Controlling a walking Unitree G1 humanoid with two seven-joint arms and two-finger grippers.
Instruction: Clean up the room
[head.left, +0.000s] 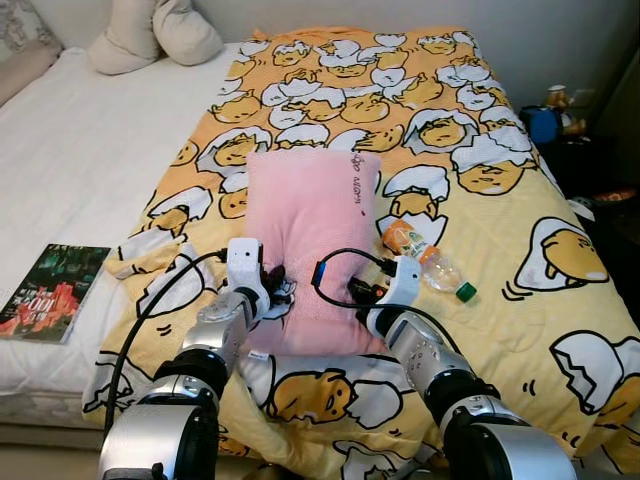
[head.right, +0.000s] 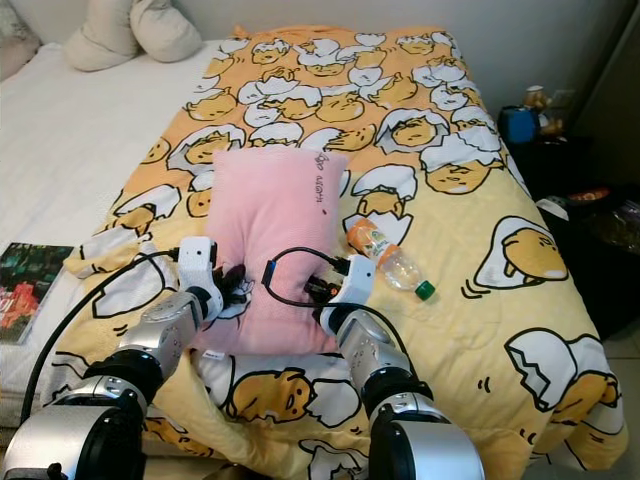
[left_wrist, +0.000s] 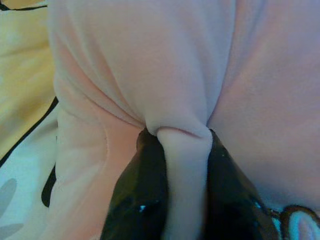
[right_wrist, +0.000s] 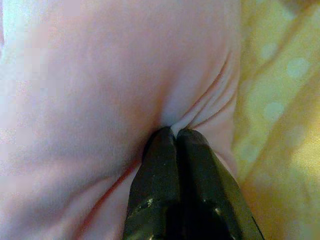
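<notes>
Both grippers pinched onto the soft pink plush pillow (head.left: 310, 240). Left gripper (left_wrist: 182, 150): fingers nearly closed, a fold of pink fabric squeezed between them, at the pillow's near-left edge. Right gripper (right_wrist: 175, 135): fingers pressed together on a small pucker of fabric at the pillow's near-right edge. Pillow lies lengthwise on the yellow duvet with egg-character print (head.left: 520, 290), near end between the two wrists. Just right of the pillow: clear plastic bottle with orange label and green cap (head.left: 432, 262), on its side, close to the right wrist. Well left of the pillow: dark-covered book (head.left: 52, 292) on the white sheet (head.left: 90, 160). Beyond the pillow, at the bed's far left corner: two cream cushions (head.left: 155, 35). Far right of the pillow, off the bed: dark side table with small items (head.left: 580, 150), details too small to tell.
</notes>
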